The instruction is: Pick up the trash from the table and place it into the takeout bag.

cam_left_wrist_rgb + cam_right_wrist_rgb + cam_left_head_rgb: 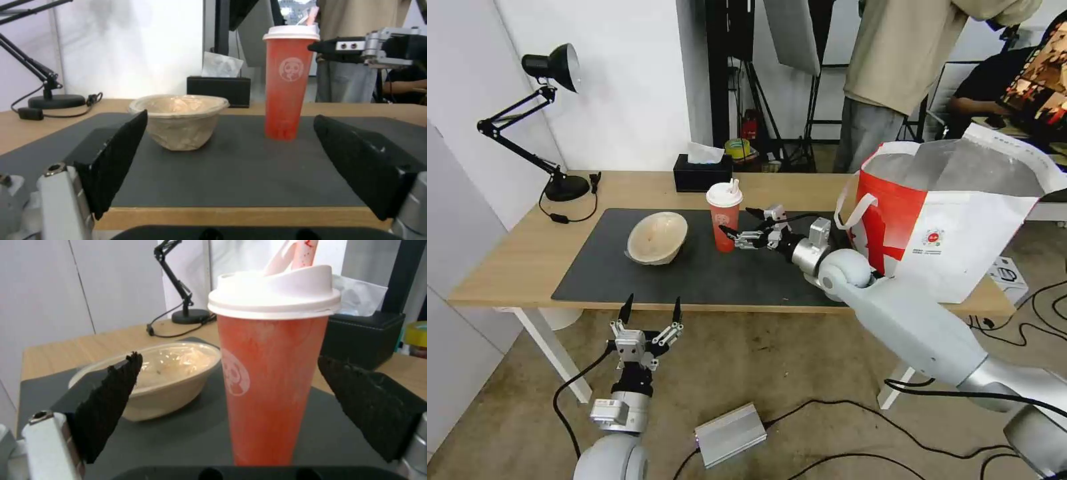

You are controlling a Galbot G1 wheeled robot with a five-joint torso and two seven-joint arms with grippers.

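Observation:
A red drink cup (724,217) (288,83) (271,366) with a white lid and straw stands upright on the dark mat of the table (527,253). My right gripper (742,223) (231,400) is open right beside it, one black finger on each side of the cup without touching. To the cup's left rests a beige paper-pulp bowl (657,237) (180,120) (155,380). The white and red takeout bag (954,213) stands open at the table's right end. My left gripper (650,312) (231,163) hangs open in front of the table's front edge, facing the bowl.
A black tissue box (702,175) sits at the table's back edge behind the cup, and a black desk lamp (540,120) stands at the back left. Cables and a silver box (730,435) lie on the floor. People stand behind the table.

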